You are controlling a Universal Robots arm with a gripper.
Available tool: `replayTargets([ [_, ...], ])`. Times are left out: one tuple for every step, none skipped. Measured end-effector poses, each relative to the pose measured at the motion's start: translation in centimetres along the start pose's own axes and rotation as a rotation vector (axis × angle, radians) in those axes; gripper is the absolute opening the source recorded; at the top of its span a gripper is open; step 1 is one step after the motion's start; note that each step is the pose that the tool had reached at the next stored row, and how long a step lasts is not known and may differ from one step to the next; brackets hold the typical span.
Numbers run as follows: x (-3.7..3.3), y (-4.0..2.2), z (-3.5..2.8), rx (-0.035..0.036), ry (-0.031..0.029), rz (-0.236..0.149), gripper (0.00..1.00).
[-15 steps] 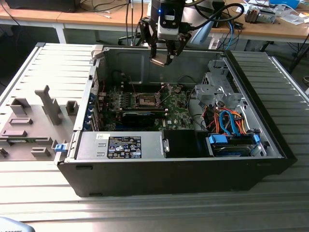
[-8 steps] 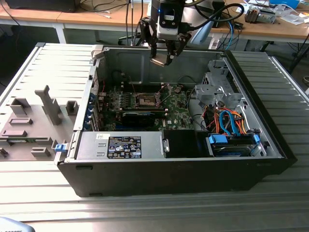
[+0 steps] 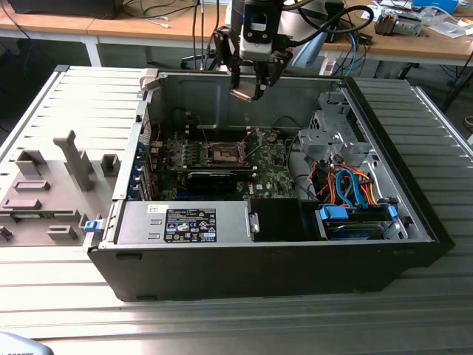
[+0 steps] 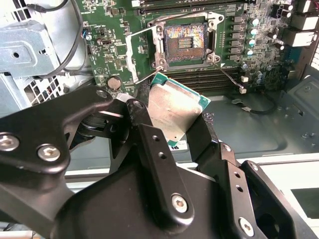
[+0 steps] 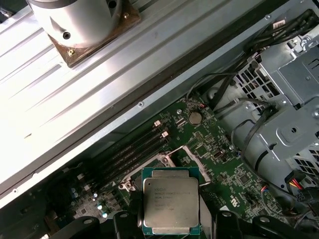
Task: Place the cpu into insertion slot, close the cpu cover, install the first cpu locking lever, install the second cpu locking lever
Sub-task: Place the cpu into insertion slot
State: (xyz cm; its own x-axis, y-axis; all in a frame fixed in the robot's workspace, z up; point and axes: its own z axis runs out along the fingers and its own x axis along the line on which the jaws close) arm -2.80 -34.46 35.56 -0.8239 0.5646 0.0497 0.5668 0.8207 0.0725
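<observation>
My gripper (image 3: 247, 90) hangs above the back of the open computer case, shut on the cpu (image 3: 242, 94). The cpu (image 4: 172, 107) is a flat square chip with a silvery top and green edge, held tilted by its sides between the two black fingers (image 4: 142, 119). In the first wrist view the cpu (image 5: 170, 206) hangs over the motherboard. The insertion slot (image 4: 185, 44) lies bare below, a dark centre in a metal rim, and in the exterior view the insertion slot (image 3: 224, 153) sits mid-board. The cpu cover (image 4: 130, 52) is swung open beside it. Thin wire levers (image 4: 230, 76) stick out unlatched.
The case's rear wall (image 3: 199, 92) stands close behind the gripper. A black graphics card (image 3: 214, 177) lies in front of the socket. A metal drive cage (image 3: 332, 137) and coloured cables (image 3: 355, 188) fill the exterior view's right. A grey fixture tray (image 3: 52, 185) sits outside.
</observation>
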Motion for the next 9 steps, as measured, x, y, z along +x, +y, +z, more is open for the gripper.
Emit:
replayTargets([
  [0.00, 0.00, 0.00, -0.0001, -0.0001, 0.002, 0.55],
  [0.00, 0.00, 0.00, -0.0003, -0.0003, 0.004, 0.55],
  [0.00, 0.00, 0.00, -0.0003, -0.0004, 0.006, 0.55],
  [0.00, 0.00, 0.00, -0.0004, -0.0005, 0.007, 0.55],
  [0.00, 0.00, 0.00, -0.0005, -0.0006, 0.009, 0.55],
  [0.00, 0.00, 0.00, -0.0006, -0.0007, 0.010, 0.55],
  [0.00, 0.00, 0.00, -0.0007, -0.0009, 0.013, 0.55],
  [0.00, 0.00, 0.00, -0.0009, -0.0013, 0.018, 0.55],
  [0.00, 0.00, 0.00, -0.0010, -0.0014, 0.020, 0.55],
])
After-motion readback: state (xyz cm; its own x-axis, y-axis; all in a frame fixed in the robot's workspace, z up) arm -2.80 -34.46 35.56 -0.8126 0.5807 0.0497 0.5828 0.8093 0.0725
